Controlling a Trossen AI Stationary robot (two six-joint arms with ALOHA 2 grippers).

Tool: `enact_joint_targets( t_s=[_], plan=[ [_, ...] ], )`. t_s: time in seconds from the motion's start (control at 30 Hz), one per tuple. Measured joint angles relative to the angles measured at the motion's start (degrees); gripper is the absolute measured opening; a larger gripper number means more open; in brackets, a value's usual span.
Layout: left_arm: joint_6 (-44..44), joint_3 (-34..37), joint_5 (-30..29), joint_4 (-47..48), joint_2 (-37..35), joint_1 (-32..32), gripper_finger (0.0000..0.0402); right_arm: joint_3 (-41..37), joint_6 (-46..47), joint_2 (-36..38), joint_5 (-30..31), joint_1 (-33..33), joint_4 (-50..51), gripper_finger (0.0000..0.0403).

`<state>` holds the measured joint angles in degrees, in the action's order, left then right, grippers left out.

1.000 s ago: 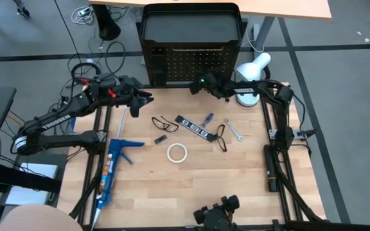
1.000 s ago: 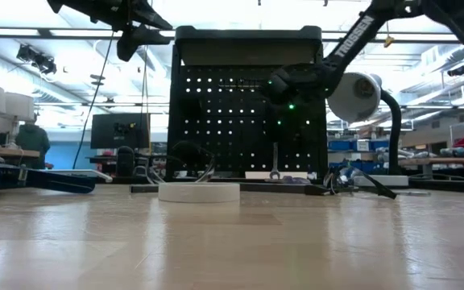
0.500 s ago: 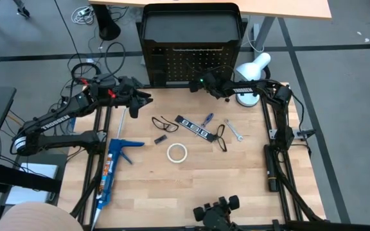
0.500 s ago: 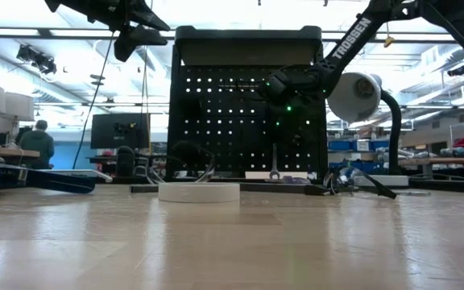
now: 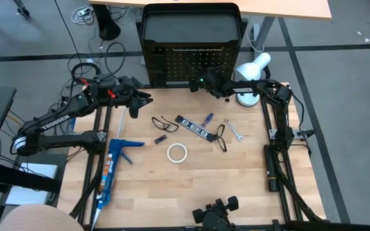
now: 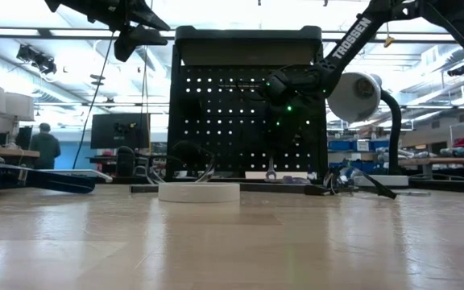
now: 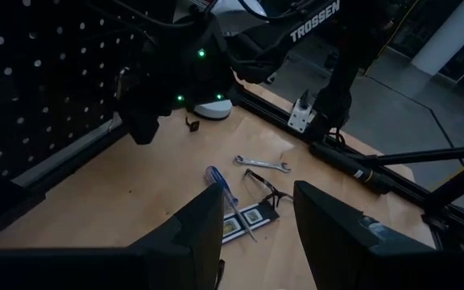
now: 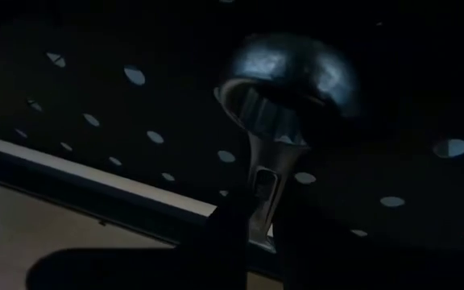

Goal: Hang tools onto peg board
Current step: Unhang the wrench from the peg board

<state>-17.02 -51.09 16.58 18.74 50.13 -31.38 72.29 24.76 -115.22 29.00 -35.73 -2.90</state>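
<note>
My right gripper (image 8: 252, 221) is pinched shut on a silver wrench (image 8: 276, 121), held against the peg board (image 5: 191, 61) at the table's far edge. If its ring end misses the peg, I judge releasing would drop it.

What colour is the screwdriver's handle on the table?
Blue, on the screwdriver lying beside the black strip; clearest in the left wrist view.

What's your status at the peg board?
Right pincer closed on silver wrench, against peg board. Left pincer open, empty, left of the board. Nothing blocking.
</note>
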Motion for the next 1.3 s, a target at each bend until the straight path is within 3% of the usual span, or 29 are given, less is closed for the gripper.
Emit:
enact_joint_targets(
  t_s=[0.3, 0.6, 0.9, 1.3],
  plan=[
    [0.1, 0.0, -0.3, 0.0, 0.0, 0.0, 0.0156, 0.1, -2.0, 2.0, -2.0, 0.5, 2.7, 0.0045],
    [0.8, 0.0, -0.4, 0.1, 0.0, 0.0, 0.0156, -0.1, -3.5, 5.7, -9.8, 0.0, 9.0, 0.0025],
    [0.5, 0.0, -0.6, 0.3, 0.0, 0.0, 0.0156, -0.1, -2.0, 7.9, -10.6, 2.3, 13.8, 0.0025],
    [0.3, 0.0, -1.5, 0.2, 0.0, 0.0, 0.0156, -0.2, -2.4, 16.1, -14.1, 1.6, 22.9, 0.0023]
  ],
)
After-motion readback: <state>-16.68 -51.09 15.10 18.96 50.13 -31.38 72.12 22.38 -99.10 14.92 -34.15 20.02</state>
